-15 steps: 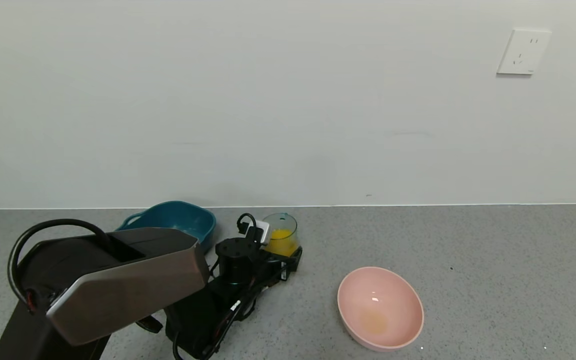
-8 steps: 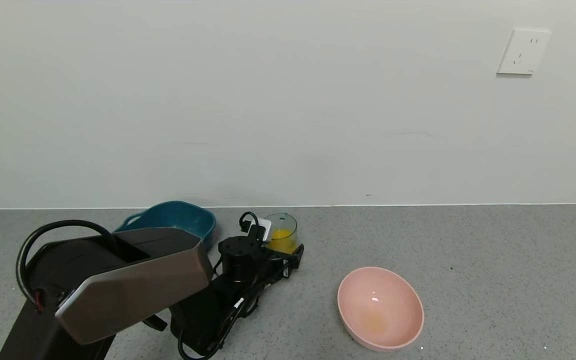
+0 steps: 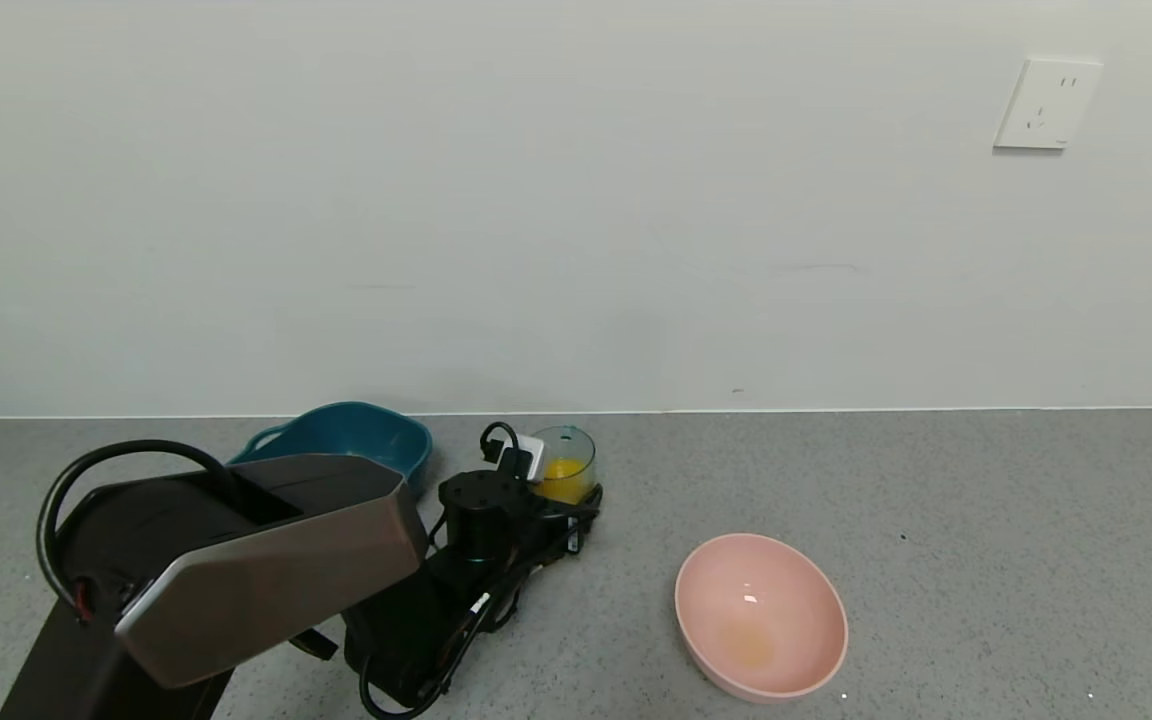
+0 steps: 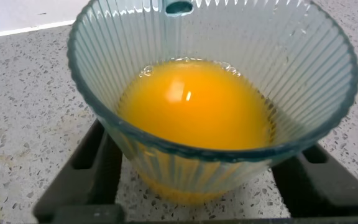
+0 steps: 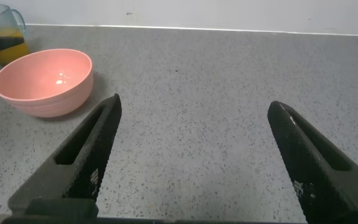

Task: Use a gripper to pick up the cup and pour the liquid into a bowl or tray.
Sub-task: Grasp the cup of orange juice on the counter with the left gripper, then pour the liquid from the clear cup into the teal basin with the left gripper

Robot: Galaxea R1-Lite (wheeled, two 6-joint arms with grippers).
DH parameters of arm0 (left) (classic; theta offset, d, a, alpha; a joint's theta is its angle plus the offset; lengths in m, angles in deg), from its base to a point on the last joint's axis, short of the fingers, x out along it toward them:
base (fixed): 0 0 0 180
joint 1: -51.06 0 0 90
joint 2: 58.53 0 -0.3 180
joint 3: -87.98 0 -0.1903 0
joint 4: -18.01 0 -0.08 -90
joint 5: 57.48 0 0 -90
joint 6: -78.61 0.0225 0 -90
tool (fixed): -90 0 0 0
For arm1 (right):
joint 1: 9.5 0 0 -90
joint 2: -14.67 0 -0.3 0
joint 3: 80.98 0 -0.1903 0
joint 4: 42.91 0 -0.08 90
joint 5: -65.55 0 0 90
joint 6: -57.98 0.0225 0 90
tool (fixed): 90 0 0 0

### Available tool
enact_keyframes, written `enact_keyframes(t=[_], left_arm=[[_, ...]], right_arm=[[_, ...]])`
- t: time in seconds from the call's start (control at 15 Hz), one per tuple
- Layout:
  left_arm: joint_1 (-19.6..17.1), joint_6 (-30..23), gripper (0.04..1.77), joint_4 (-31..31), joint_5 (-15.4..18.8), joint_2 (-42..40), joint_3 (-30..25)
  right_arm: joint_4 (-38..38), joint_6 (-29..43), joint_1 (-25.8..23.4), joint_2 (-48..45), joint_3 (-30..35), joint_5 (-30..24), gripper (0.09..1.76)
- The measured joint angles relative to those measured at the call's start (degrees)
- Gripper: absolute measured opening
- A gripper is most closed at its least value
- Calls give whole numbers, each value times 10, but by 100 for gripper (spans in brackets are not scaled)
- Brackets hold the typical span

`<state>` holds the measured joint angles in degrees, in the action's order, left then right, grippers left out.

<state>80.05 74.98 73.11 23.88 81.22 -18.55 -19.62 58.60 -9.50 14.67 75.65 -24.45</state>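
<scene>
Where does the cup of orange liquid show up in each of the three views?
Head view: the cup stands left of centre on the counter, beyond the left gripper, right of the teal tub.
Left wrist view: the cup fills the picture, between the jaws.
Right wrist view: the cup sits far off at a corner.
Shared landmark: the pink bowl, also at.

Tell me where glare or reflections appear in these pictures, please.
Left wrist view: a bright highlight sits on the liquid inside the cup. Head view: a small white glint lies inside the pink bowl. Right wrist view: the same bowl shows a glint too.
</scene>
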Motion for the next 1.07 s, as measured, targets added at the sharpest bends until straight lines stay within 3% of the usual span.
enact_keyframes(t=[0.33,0.47,1.07], left_arm=[[0,-23,130,-1,-7,0,0],[0,0,129,-2,-7,-1,0],[0,3,129,-23,-7,-29,-7]], right_arm=[[0,0,0,0,0,0,171],[0,0,0,0,0,0,171],[0,0,0,0,0,0,171]])
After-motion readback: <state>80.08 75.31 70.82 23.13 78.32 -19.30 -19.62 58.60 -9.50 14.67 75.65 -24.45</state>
